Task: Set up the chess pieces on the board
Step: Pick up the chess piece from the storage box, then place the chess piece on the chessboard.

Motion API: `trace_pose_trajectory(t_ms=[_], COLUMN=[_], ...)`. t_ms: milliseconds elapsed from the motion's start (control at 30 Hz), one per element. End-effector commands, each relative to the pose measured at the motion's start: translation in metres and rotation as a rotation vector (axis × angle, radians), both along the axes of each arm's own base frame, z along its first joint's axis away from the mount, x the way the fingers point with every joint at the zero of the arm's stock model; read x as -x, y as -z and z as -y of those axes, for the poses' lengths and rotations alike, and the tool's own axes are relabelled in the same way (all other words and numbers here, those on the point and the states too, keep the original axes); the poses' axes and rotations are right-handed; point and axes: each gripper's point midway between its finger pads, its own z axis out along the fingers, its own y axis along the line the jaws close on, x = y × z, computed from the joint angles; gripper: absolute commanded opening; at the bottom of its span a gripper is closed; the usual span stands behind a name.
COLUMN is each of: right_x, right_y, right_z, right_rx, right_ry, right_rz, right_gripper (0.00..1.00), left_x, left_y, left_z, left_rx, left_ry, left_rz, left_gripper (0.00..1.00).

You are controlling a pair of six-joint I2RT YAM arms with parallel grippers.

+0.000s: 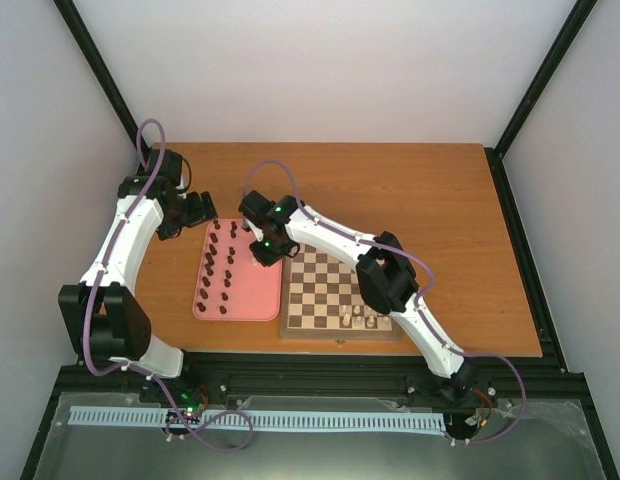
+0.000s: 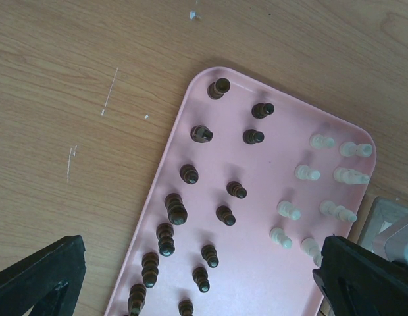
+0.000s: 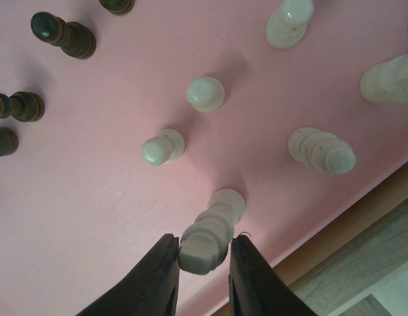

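right gripper (image 3: 204,243) fingers pinching the head of a cream chess piece (image 3: 217,214) standing near the pink tray (image 3: 92,197) edge beside the board (image 1: 335,295), left gripper (image 2: 204,270) hanging spread wide above dark chess pieces (image 2: 176,212) on the tray

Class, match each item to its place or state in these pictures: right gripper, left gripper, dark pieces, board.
1 right gripper
2 left gripper
3 dark pieces
4 board

A carries a few cream pieces at its near edge
B jaws open, nothing between them
C standing on the pink tray
D jaws shut on a cream piece

Pairs: 1-D, 2-B, 3-C, 4-A
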Motion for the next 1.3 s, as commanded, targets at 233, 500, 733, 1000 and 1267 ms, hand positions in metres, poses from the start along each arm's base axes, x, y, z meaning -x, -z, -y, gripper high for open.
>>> trace_pose_trajectory(t_ms=[233, 500, 733, 1000, 1267], right_x=[0.000, 0.016, 0.056, 0.117, 0.136], right_y=[-0.030, -0.088, -0.102, -0.073, -0.059], right_z=[-0.003, 0.016, 0.059, 0.122, 0.150], right_rx=[-0.034, -0.090, -0.094, -0.042, -0.047], right_ry=[-0.011, 0.021, 0.055, 0.066, 0.121], right_rz=[0.043, 0.090, 0.051, 0.001, 0.009], right_gripper=[0.14, 0.14, 0.14, 0.14, 0.14], left_x=[-0.007, -0.006, -0.006, -0.003, -0.005], left_y=[-0.013, -0.019, -0.026, -0.021, -0.019], left_z=[0.001, 0.000, -0.001, 0.000, -0.001], left_rx=[0.004, -0.001, -0.008, -0.005, -0.010], left_ry=[0.000, -0.003, -0.003, -0.004, -0.005], left_rz=[0.037, 0.054, 0.073, 0.069, 0.062], left_gripper=[1.00, 1.00, 1.00, 1.00, 1.00])
